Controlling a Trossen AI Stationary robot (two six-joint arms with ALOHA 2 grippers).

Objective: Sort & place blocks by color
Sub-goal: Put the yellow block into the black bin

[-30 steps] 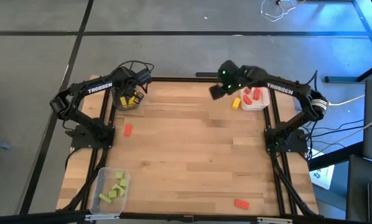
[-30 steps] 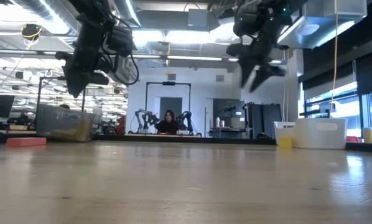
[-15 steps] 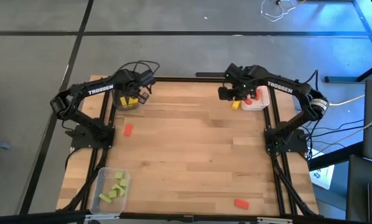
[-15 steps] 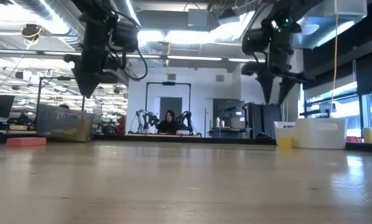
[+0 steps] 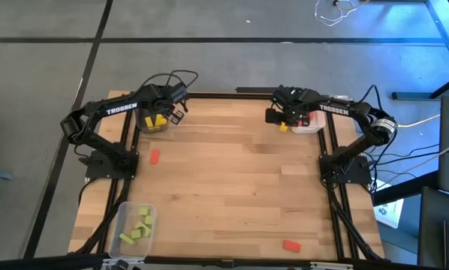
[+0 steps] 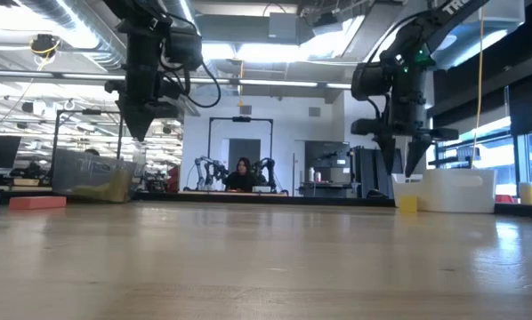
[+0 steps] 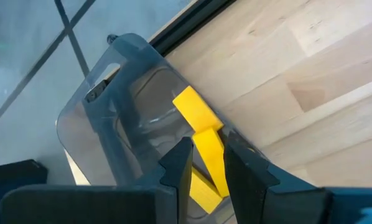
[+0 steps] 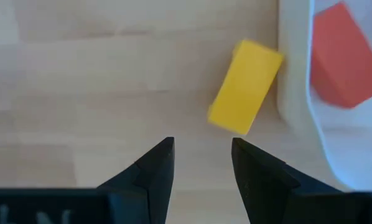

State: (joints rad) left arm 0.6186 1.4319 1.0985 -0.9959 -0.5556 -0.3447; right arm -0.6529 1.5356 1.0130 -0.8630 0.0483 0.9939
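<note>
This is a robotics lab in an open industrial hall, not a home or shop. The wooden table (image 5: 232, 172) sits in a black metal frame (image 5: 209, 94) on a grey concrete floor (image 5: 209, 60), with cables (image 5: 427, 161) trailing at three o'clock. Across the room, exposed ceiling ducts (image 6: 35, 18) and strip lights hang overhead, and a person (image 6: 242, 174) sits at a far bench between two more robot arms (image 6: 204, 169) (another rig of the same sort).
</note>
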